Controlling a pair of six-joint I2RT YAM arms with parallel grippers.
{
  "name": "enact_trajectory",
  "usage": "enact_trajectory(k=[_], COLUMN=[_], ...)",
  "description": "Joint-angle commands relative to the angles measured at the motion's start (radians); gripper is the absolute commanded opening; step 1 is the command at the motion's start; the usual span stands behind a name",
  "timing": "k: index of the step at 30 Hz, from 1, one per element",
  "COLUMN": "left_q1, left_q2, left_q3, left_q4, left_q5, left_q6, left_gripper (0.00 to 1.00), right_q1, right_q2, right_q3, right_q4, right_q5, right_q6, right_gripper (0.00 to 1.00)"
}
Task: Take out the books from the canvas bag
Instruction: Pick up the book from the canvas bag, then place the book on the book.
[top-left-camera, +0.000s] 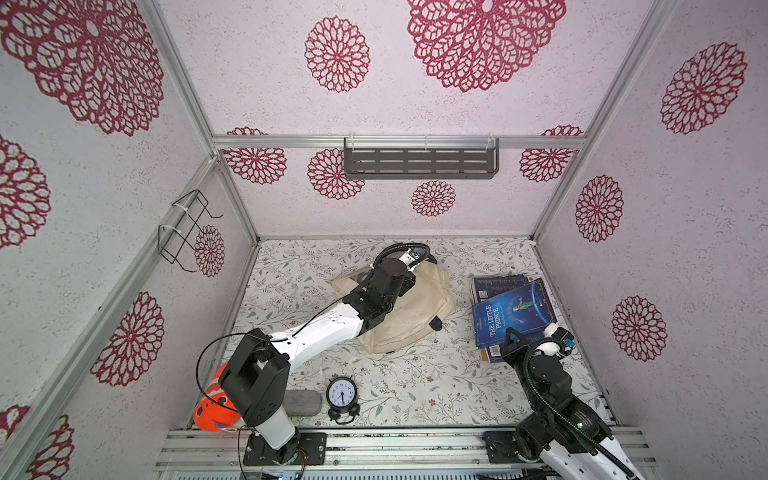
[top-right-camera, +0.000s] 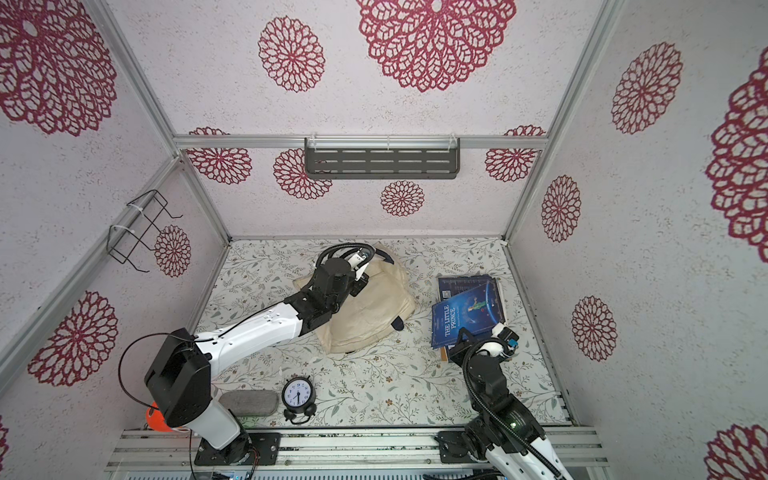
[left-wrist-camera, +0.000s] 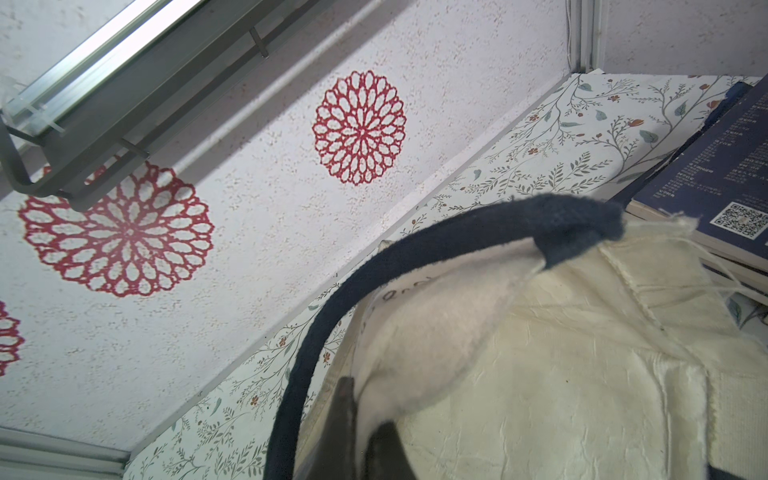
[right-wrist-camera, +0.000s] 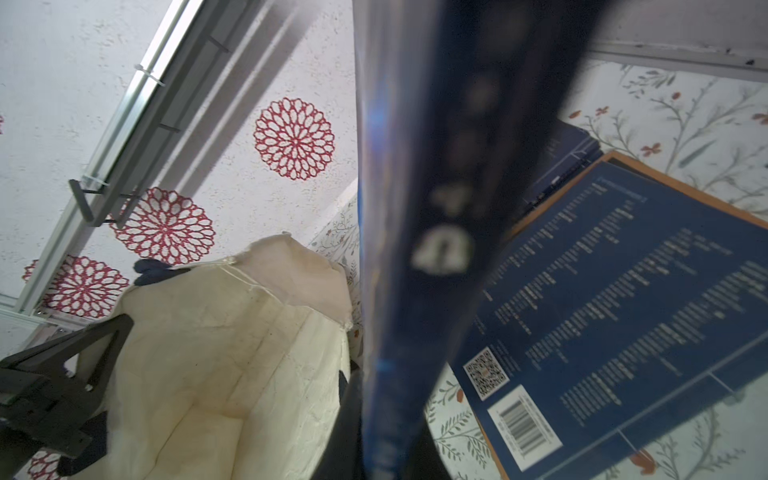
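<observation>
Right wrist: right gripper (right-wrist-camera: 382, 449) is pinching Little Prince book (right-wrist-camera: 436, 166), best lowering it flat onto stack (right-wrist-camera: 623, 291); left gripper (left-wrist-camera: 365, 436) is clamping canvas bag (left-wrist-camera: 540, 374).

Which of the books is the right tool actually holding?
The Little Prince book, title side up, pinched at its near edge by the right tool and tilted. The other books lie flat in a pile beneath it.

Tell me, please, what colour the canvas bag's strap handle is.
The strap handle is dark navy; left wrist view.
</observation>
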Motion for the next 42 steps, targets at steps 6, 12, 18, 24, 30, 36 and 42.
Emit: enact_trajectory(k=[6,12,18,24,30,36,42], left_q1=[0.008,0.005,0.004,0.007,0.007,0.007,0.007], left_q2=[-0.002,-0.003,-0.003,-0.002,0.002,0.004,0.003], left_q3=[0.016,0.015,0.015,0.014,0.014,0.013,0.013], left_q4=[-0.012,-0.013,-0.013,-0.010,-0.010,-0.010,-0.011], left_q5=[-0.008,-0.005,-0.007,-0.007,-0.009,-0.009,-0.006], left_q6=[0.003,0.003,0.007,0.010,0.013,0.013,0.014], left_gripper=[0.00,0.00,0.00,0.00,0.00,0.00,0.00], right_q1=[-0.049,-0.143,-0.280,-0.481,-0.615,-0.642,-0.682], right_q2=[-0.031,-0.012,0.022,0.048,0.101,0.161,0.215], right_q3=[-0.016,-0.041,-0.084,-0.132,-0.167,-0.182,-0.171], right_q4=[-0.018,0.005,0.042,0.083,0.114,0.175,0.178], right_q5=[0.005,-0.104,-0.272,-0.499,-0.636,-0.652,-0.661], right_q6=[0.120,0.132,0.154,0.173,0.176,0.182,0.175], right_gripper=[0.00,0.00,0.00,0.00,0.00,0.00,0.00])
